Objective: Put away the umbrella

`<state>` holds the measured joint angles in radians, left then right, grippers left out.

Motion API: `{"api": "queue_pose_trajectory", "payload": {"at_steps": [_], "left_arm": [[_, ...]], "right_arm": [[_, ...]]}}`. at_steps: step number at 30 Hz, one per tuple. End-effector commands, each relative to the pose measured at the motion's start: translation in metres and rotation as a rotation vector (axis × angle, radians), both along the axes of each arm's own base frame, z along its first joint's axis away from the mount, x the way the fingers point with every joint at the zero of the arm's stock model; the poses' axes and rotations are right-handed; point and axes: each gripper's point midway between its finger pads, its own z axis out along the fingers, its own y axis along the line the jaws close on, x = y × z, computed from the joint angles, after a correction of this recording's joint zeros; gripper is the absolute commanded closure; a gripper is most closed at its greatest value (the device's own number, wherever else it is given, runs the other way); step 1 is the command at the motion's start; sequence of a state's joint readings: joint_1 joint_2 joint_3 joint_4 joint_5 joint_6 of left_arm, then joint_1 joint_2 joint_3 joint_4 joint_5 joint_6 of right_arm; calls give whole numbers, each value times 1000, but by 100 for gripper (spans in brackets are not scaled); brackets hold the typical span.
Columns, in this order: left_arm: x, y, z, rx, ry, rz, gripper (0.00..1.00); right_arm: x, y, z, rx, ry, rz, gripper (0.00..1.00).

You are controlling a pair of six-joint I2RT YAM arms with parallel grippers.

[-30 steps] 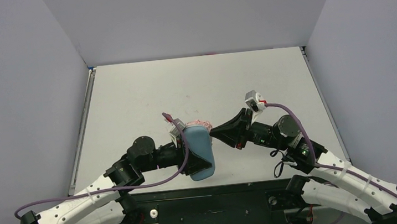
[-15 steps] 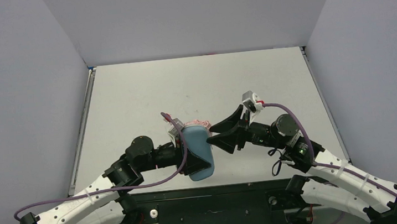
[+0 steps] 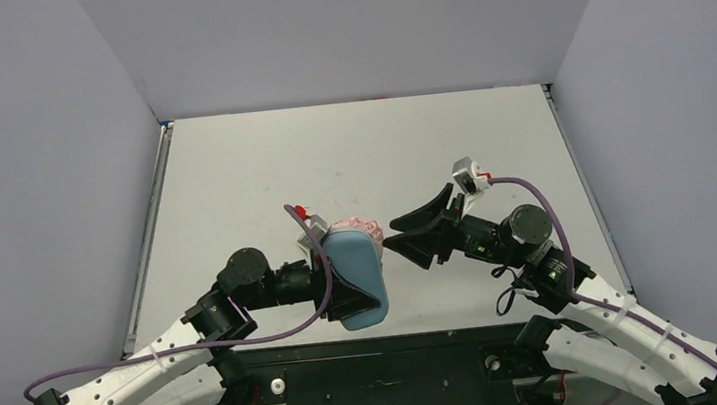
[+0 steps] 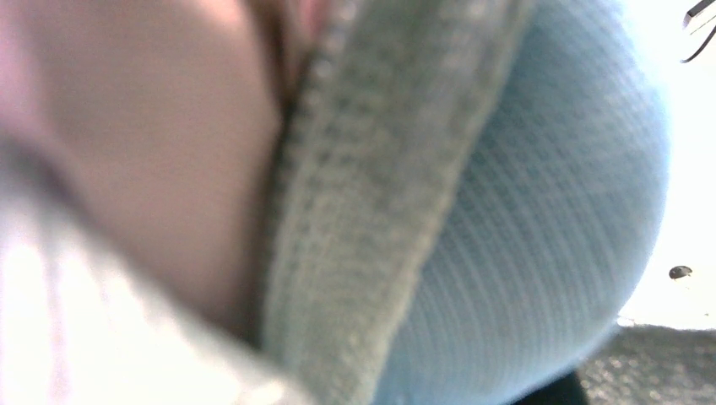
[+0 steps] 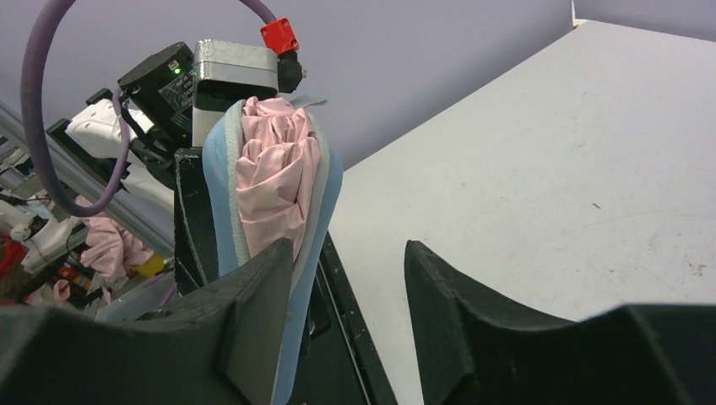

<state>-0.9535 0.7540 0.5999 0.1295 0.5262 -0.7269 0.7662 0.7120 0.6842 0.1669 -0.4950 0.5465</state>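
The light blue case (image 3: pixel 361 281) is held up off the table, close to the table's front edge. The umbrella's pale pink fabric (image 3: pixel 359 231) bulges out of its open top. My left gripper (image 3: pixel 329 284) is shut on the case from the left, and one of its fingers shows across the case. In the left wrist view the blue case (image 4: pixel 549 211), its grey zipper band (image 4: pixel 371 211) and blurred pink fabric (image 4: pixel 169 152) fill the frame. My right gripper (image 3: pixel 408 229) is open and empty just right of the case. The right wrist view shows the case (image 5: pixel 314 221), the folded pink fabric (image 5: pixel 274 169) and my open right gripper (image 5: pixel 348 251).
The white table (image 3: pixel 359 152) has raised rails along its left and right sides and grey walls around it. The left arm's purple cable (image 3: pixel 324 266) loops over the case. The right arm's cable (image 3: pixel 535 194) arches behind its wrist.
My right gripper was shut at the case's right side, has opened and drawn back a little to the right. The left gripper has tilted the case slightly, so more pink fabric shows.
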Motion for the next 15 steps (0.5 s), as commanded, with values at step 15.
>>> {"api": "queue_pose_trajectory", "payload": {"at_steps": [15], "left_arm": [[-2, 0, 54, -149, -123, -19, 83]], "right_arm": [[-26, 3, 32, 119, -86, 134, 83]]}}
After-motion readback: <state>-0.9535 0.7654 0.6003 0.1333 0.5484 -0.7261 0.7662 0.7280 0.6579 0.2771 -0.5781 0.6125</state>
